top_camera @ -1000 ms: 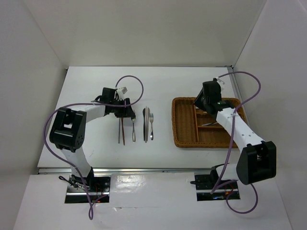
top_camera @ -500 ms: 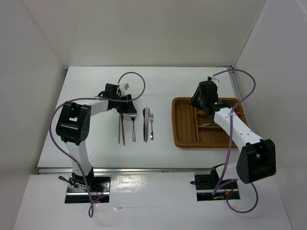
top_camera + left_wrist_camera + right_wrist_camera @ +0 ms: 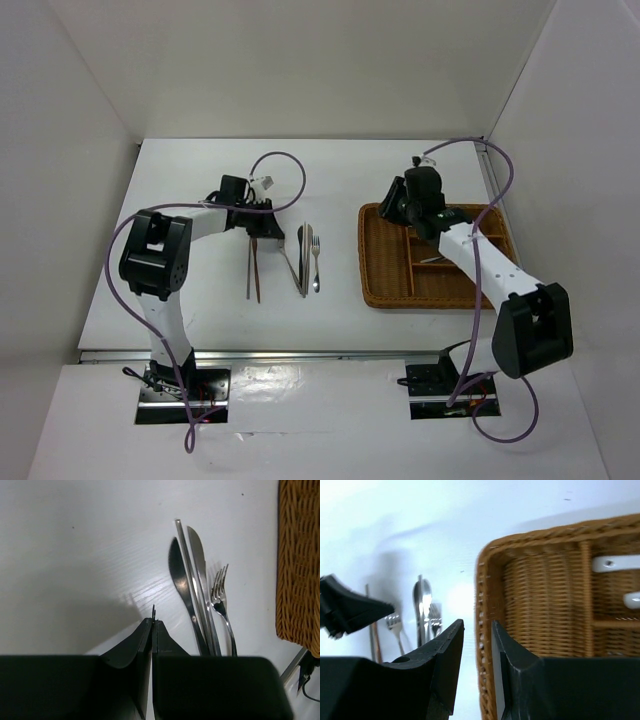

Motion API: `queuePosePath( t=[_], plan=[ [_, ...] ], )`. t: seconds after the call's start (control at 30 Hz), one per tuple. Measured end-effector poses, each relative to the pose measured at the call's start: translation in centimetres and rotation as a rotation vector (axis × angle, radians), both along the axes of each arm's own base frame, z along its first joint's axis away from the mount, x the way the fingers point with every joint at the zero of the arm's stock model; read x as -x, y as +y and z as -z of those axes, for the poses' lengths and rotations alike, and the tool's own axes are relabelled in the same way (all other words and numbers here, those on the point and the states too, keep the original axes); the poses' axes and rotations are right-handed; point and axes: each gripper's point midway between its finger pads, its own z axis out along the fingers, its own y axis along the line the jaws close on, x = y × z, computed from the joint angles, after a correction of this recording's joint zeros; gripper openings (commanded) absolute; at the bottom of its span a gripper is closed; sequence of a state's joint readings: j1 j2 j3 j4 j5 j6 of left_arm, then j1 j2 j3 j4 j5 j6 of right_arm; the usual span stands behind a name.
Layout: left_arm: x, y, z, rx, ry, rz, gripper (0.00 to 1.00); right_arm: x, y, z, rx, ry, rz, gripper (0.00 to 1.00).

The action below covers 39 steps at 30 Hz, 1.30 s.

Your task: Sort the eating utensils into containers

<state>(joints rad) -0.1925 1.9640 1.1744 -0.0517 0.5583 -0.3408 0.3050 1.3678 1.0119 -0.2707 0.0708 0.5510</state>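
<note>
From above, shows both arms whole and the full layout: tray point(image 3: 366, 260) on the right of the counter point(image 3: 200, 290), loose cutlery in a row left of centre, well apart from the tray. Shows there the chopsticks point(image 3: 256, 272) leftmost, then a silver piece point(image 3: 290, 265) lying aslant with its far end at the left claw point(image 3: 151, 622), then knives point(image 3: 305, 258) and a fork point(image 3: 316, 262) side by side. From the left wrist, gives the close detail lost above: fingers point(image 3: 140, 640) pressed together, a thin sliver poking out at the tip, too small to name; beyond them two knives with a slim rod point(image 3: 186, 560) between, the fork rightmost, tray wall at the right edge. Leaves the chopsticks out of that view. From the right wrist, opens up the tray's inside, hidden under the arm from above: woven dividers, and white spoons point(image 3: 615, 563) in a far compartment right of the first divider. Shows too the right claw point(image 3: 476, 625), fingers point(image 3: 445, 650) parted by a narrow gap with nothing between, hanging over the tray's far left corner. Left arm: elbow raised at the left, forearm reaching right, wrist tipped down at the row's far end. Right arm: stretched far and leftward across the tray, wrist tipped down.
</note>
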Motion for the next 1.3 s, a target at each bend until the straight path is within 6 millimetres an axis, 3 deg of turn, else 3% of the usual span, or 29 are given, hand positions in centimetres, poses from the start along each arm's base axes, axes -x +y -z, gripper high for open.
queuePosePath(
  t=[0.13,0.23,0.5,0.6,0.77,1.0,1.13,1.17,1.23,1.3],
  plan=[
    [0.4,-0.6,-0.6,0.045,0.011,0.02,0.14,0.2,3.1,-1.0,-0.033,-0.039,-0.124,0.38],
    [0.5,-1.3,-2.1,0.094,0.006,0.033,0.14,0.7,6.3,-1.5,-0.059,-0.063,-0.237,0.5],
    [-0.6,-4.5,-9.9,0.211,-0.124,0.098,0.14,3.4,15.9,-0.6,-0.044,-0.062,-0.539,0.55],
    [-0.3,-6.0,-11.8,0.242,-0.157,0.129,0.14,4.8,18.4,-0.3,-0.025,-0.062,-0.618,0.6],
    [0.5,-7.8,-13.1,0.274,-0.158,0.169,0.14,5.8,19.8,-0.3,-0.005,-0.076,-0.676,0.62],
    [1.2,-8.3,-14.7,0.291,-0.18,0.182,0.14,5.6,19.3,0.2,0.033,-0.069,-0.65,0.61],
    [1.4,-8.4,-15.9,0.305,-0.192,0.183,0.14,5.4,18.7,0.5,0.061,-0.062,-0.632,0.4],
    [1.5,-8.4,-16.2,0.308,-0.198,0.185,0.15,5.4,18.7,0.6,0.064,-0.059,-0.628,0.23],
    [1.5,-8.4,-16.5,0.31,-0.209,0.186,0.19,5.4,18.6,0.7,0.061,-0.054,-0.615,0.07],
    [1.6,-8.3,-16.7,0.309,-0.212,0.186,0.27,5.1,18.1,0.9,0.071,-0.04,-0.58,0.0]
  ],
)
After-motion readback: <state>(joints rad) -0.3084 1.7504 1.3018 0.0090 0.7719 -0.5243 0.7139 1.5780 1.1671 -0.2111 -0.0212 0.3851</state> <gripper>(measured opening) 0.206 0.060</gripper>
